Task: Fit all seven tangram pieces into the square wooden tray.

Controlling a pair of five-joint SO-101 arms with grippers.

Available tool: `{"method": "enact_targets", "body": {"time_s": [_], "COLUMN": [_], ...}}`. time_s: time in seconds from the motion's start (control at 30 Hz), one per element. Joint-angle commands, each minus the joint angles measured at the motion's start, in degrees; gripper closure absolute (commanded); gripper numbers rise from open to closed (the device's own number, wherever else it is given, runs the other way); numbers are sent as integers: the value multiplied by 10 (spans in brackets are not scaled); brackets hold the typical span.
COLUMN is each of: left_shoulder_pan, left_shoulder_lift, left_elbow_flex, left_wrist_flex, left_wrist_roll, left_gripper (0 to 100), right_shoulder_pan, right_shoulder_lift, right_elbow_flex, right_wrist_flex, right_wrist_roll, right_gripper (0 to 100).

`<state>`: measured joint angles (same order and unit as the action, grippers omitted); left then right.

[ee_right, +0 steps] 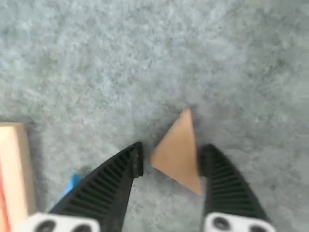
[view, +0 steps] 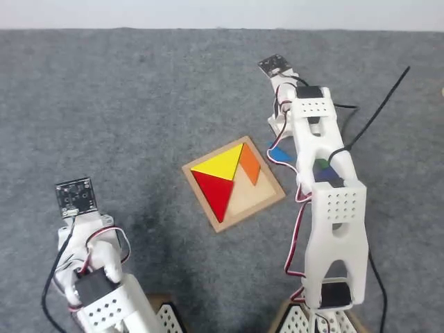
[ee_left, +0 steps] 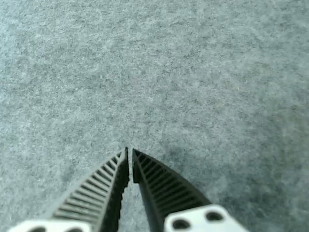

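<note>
1. The wooden tray [view: 253, 199] lies in the middle of the grey worktop [view: 125, 104], turned so that one corner points up the picture.
2. Three pieces lie inside the tray: a yellow triangle [view: 222, 164], a red triangle [view: 215, 192] and an orange piece [view: 250, 164].
3. The yellow triangle and the red triangle touch along one side. The orange piece sits just beside the yellow one.
4. The part of the tray near the right arm [view: 336, 208] is bare wood.
5. A blue piece [view: 279, 154] lies on the worktop just outside the tray, and the right arm hides part of it.
6. A small green bit [view: 320, 165] shows through a gap in the right arm. It is too small to tell what it is.
7. In the right wrist view, the right hand [ee_right: 171, 155] is partly open. A tan triangle [ee_right: 179, 147] lies flat on the worktop between its two fingers [ee_right: 120, 176].
8. It is hard to tell whether the fingers touch the tan triangle.
9. The tan triangle is outside the tray, with the blue piece between the two.
10. The left arm [view: 97, 277] is well apart from the tray, near the bottom left corner of the high view.
11. The left hand [ee_left: 129, 154] is closed up tight, with only a thin crack between its tips. It holds nothing and hangs over bare worktop.
</note>
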<state>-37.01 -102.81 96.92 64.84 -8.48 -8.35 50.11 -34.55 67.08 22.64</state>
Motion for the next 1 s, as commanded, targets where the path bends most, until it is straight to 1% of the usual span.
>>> {"method": "enact_targets", "body": {"time_s": [0.0,0.2,0.4,0.6,0.7,0.77,0.87,0.97], "left_shoulder_pan": [4,4,4,4,4,4,4,4], "left_shoulder_lift": [-4,-4,-4,-4,-4,-4,-4,-4], "left_elbow_flex": [-4,-4,-4,-4,-4,-4,-4,-4], "left_wrist_flex": [-1,-1,-1,-2,-2,-2,-2,-2], "left_wrist_roll": [-6,-6,-6,-6,-6,-6,-6,-6], "left_gripper": [985,985,985,985,985,985,985,985], "right_shoulder_pan": [16,16,15,12,5,-8,-52,-90], "right_shoulder_lift": [-8,-13,-55,-140,-175,-190,-204,-233], "right_elbow_flex": [-2,-2,-16,-16,-14,-12,-11,21], "right_wrist_flex": [15,23,99,174,222,272,350,351], "right_wrist_roll": [5,3,0,-3,-40,-60,-84,-109], "right_gripper": [868,879,931,935,936,936,936,937]}}
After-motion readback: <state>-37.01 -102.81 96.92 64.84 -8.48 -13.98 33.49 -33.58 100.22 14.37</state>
